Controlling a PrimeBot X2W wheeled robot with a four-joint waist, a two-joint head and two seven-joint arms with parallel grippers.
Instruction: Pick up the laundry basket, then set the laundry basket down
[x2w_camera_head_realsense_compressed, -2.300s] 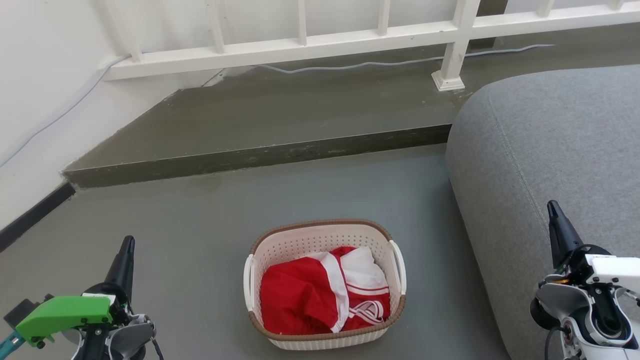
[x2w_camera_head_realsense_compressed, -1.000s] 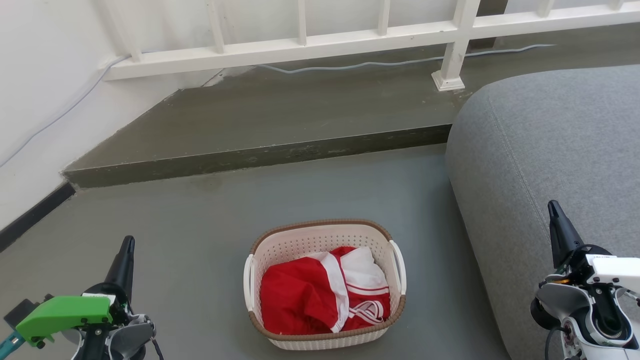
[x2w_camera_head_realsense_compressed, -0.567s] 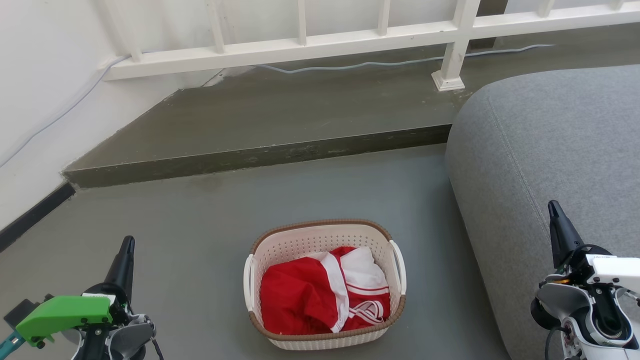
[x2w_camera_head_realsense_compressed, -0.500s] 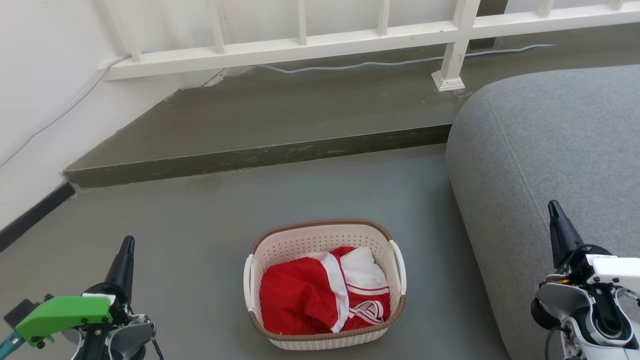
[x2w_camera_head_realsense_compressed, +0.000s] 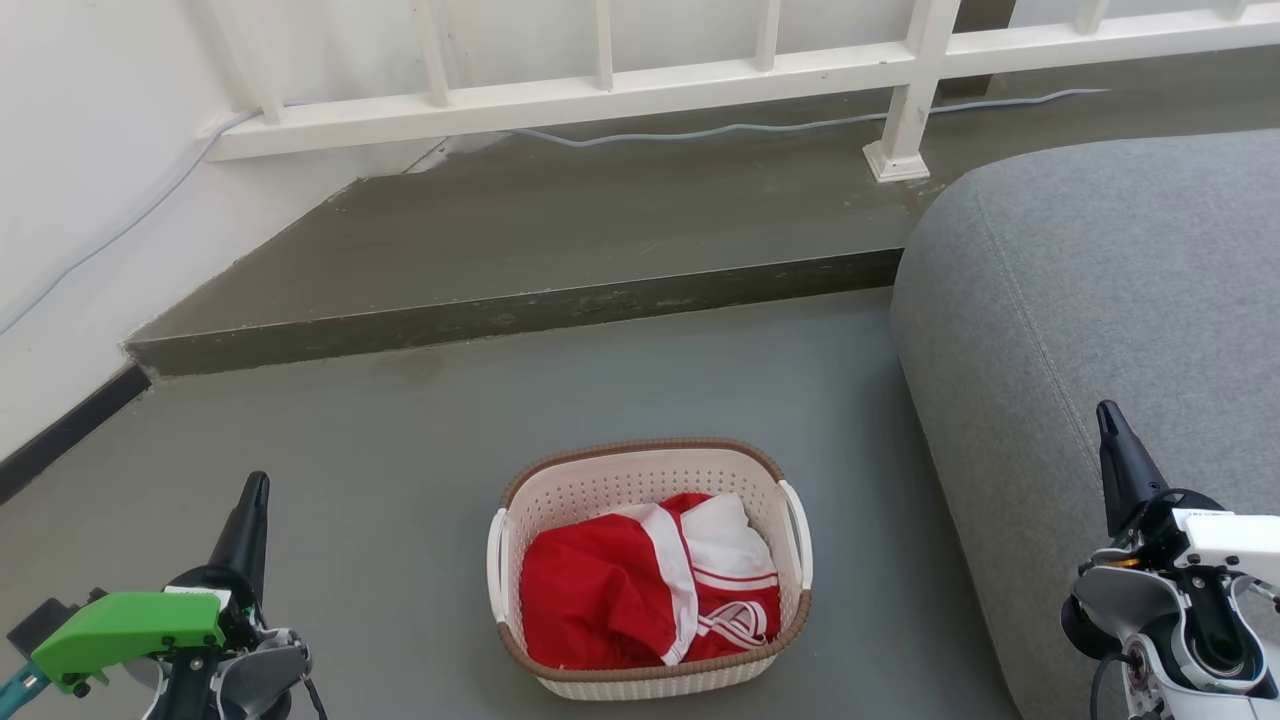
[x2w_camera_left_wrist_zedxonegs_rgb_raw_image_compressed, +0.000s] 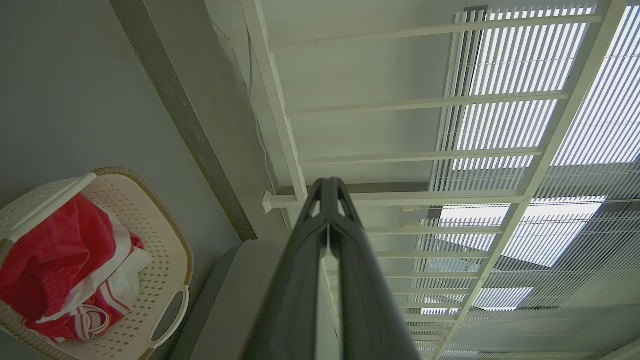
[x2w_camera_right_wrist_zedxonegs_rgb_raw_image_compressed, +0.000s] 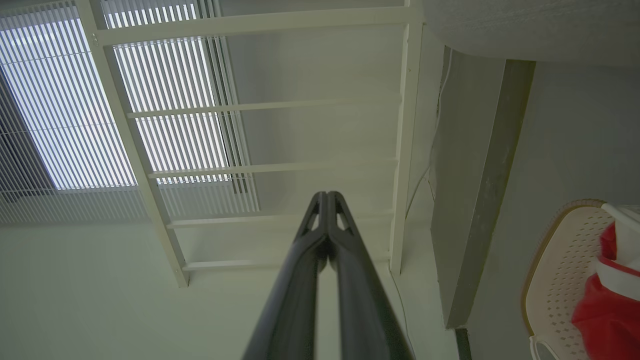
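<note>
The laundry basket (x2w_camera_head_realsense_compressed: 640, 470) stands on the grey floor at the lower middle of the head view, cream-white and perforated, with a brown rim and white loop handles on its two sides. A red and white garment (x2w_camera_head_realsense_compressed: 640, 590) lies inside it. The basket's edge also appears in the left wrist view (x2w_camera_left_wrist_zedxonegs_rgb_raw_image_compressed: 165, 280) and the right wrist view (x2w_camera_right_wrist_zedxonegs_rgb_raw_image_compressed: 555, 280). My left gripper (x2w_camera_head_realsense_compressed: 255, 490) is well to the basket's left, shut and empty (x2w_camera_left_wrist_zedxonegs_rgb_raw_image_compressed: 328, 182). My right gripper (x2w_camera_head_realsense_compressed: 1105, 415) is far to its right over the sofa, shut and empty (x2w_camera_right_wrist_zedxonegs_rgb_raw_image_compressed: 326, 195).
A grey sofa (x2w_camera_head_realsense_compressed: 1110, 300) fills the right side, close beside the basket. Behind the basket runs a raised concrete step (x2w_camera_head_realsense_compressed: 520, 310), with a white railing (x2w_camera_head_realsense_compressed: 700, 85) and a pale cable (x2w_camera_head_realsense_compressed: 800, 125) on it. A white wall (x2w_camera_head_realsense_compressed: 90, 200) closes the left.
</note>
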